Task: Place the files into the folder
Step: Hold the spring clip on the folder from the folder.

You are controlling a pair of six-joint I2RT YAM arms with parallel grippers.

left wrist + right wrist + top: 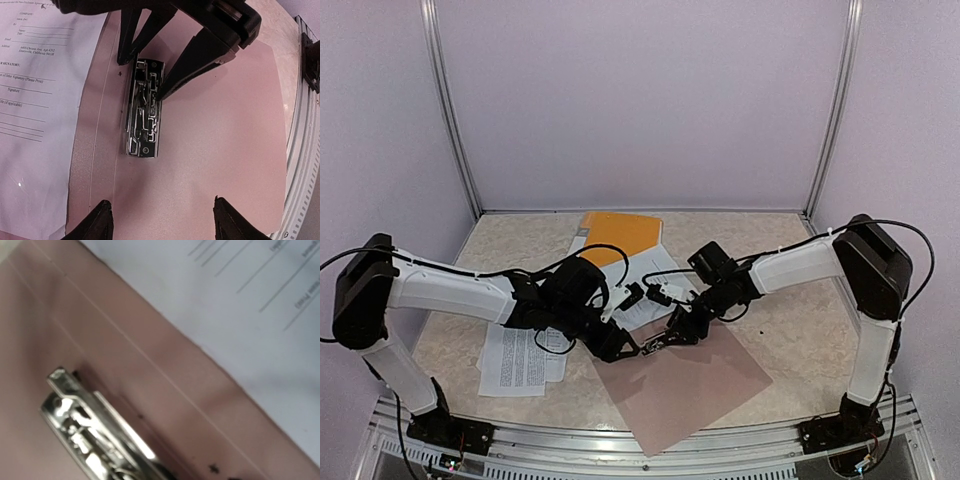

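Top external view: the taupe folder (690,385) lies open and flat on the desk (790,330) near its front edge, inside face up. A metal clip (653,343) sits near the middle of its far edge. The files (520,360), white sheets dense with black print, lie outside it in a loose stack on the desk to its left. Another printed sheet (655,272) lies just behind the folder, partly under the arms, and an orange cover (620,235) lies further back. The left fingers (620,345) and right fingers (672,330) are apart, at opposite ends of the clip.

Left wrist view: the folder (215,160) is plain pinkish card with crease lines along one side, and the chrome clip (143,120) is fastened beside them. The left fingers (102,222) are spread wide over the card with nothing between them. The right fingers (190,70) come in from the top and stand apart at the clip's far end, one tip on its right side, the other just beside its left edge. The printed sheet (35,100), a form with signature lines, meets the folder's left edge; which lies on top I cannot tell.

Right wrist view: close and blurred, it shows the clip (85,432), the creased folder (125,360) and the sheet (240,305) along its edge.
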